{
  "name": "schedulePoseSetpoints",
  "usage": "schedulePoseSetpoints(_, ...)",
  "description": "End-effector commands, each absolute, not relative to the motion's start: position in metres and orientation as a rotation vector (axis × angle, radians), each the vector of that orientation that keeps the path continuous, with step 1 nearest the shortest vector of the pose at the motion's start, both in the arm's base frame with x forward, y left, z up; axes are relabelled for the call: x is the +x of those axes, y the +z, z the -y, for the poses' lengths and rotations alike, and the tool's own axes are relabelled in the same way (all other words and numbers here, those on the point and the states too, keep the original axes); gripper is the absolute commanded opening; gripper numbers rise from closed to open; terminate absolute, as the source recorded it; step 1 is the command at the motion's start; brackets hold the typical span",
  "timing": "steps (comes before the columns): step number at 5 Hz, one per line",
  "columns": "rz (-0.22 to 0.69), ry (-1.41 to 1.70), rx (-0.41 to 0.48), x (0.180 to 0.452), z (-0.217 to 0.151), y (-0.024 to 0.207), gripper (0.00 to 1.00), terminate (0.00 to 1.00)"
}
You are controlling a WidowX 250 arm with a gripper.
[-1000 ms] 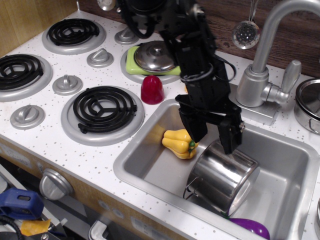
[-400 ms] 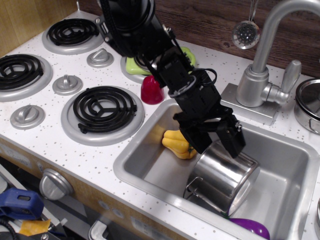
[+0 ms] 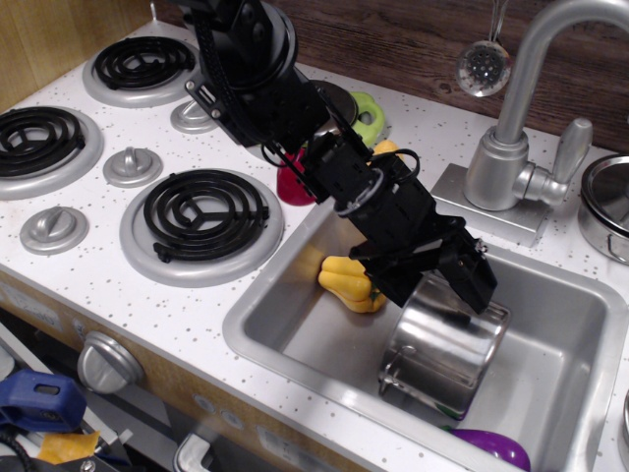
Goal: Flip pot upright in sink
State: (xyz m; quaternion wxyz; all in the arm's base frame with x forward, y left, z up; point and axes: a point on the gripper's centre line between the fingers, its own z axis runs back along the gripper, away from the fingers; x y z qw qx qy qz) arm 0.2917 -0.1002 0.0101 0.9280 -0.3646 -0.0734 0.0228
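The sink (image 3: 550, 393) holds the shiny pot (image 3: 442, 346), tipped over. A yellow pepper (image 3: 346, 277) sits at its 10 o'clock. The gripper (image 3: 444, 295) has its fingers pinching the pot's upper edge.

The arm is reaching lower and farther out over the sink (image 3: 295, 339) than a second ago, so that the gripper (image 3: 442, 290), which was hanging open above the pot (image 3: 442, 349), is now pressing down at the pot's top edge with its fingers (image 3: 475, 277) straddling the wall. The pot is tipping up from its slanted lie toward standing, its side still slanted and its wire handle (image 3: 393, 372) swinging round to the lower left. The arm is also covering more of the steel lid and green plate (image 3: 369, 113) behind it.
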Motion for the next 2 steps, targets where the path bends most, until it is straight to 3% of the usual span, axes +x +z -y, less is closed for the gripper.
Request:
schedulePoseSetpoints(1,0.217,0.034,-0.799,0.2950,0.1043,0.0151,0.00,0.00)
schedulePoseSetpoints(2,0.224,0.043,-0.808,0.2948,0.1052,0.0152,0.00,0.00)
